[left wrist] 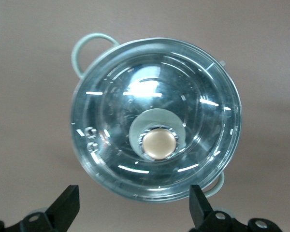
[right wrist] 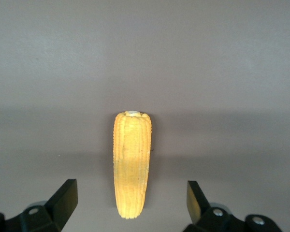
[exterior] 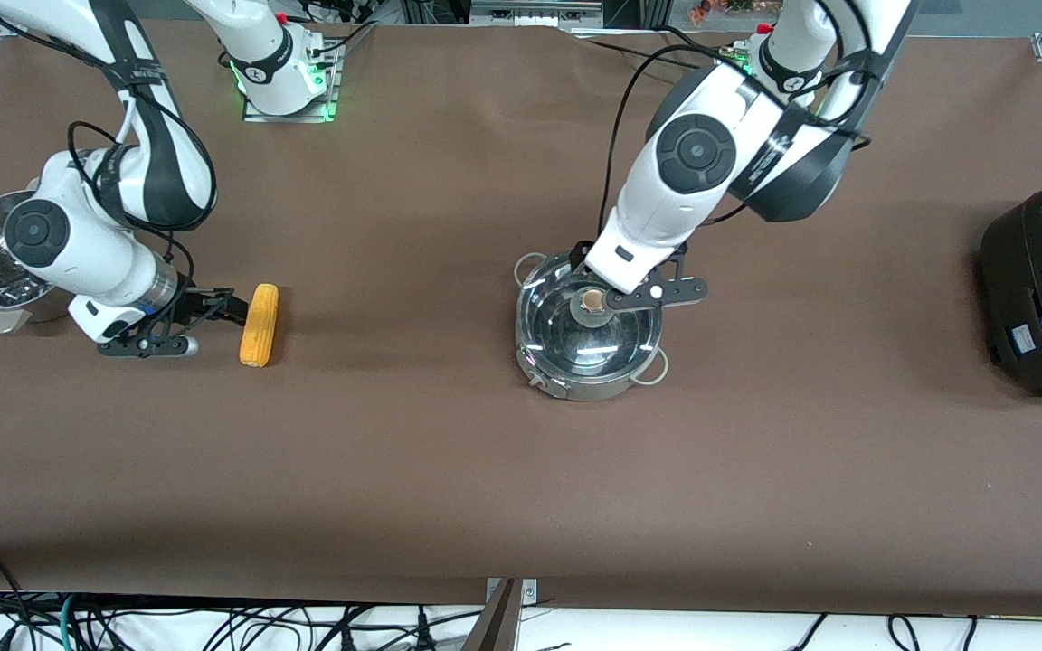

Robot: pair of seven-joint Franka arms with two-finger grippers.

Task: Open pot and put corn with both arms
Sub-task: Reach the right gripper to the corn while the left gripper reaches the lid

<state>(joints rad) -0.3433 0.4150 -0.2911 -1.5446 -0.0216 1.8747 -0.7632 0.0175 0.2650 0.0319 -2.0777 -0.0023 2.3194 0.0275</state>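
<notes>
Pot point(exterior: 590, 336) mid-worktop point(exterior: 449, 452), lid point(left wrist: 154, 118) on. My left gripper point(exterior: 616, 294) over lid knob point(left wrist: 158, 143), jaws spread. Corn point(exterior: 260, 325) flat toward right arm's end; my right gripper point(exterior: 213, 316) just beside it, jaws spread.

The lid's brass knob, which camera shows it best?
The left wrist view: the brass knob sits centered on the glass lid, unobstructed, between the open left gripper fingers. The front view shows it small beside that gripper. The right wrist view shows only the corn.
</notes>
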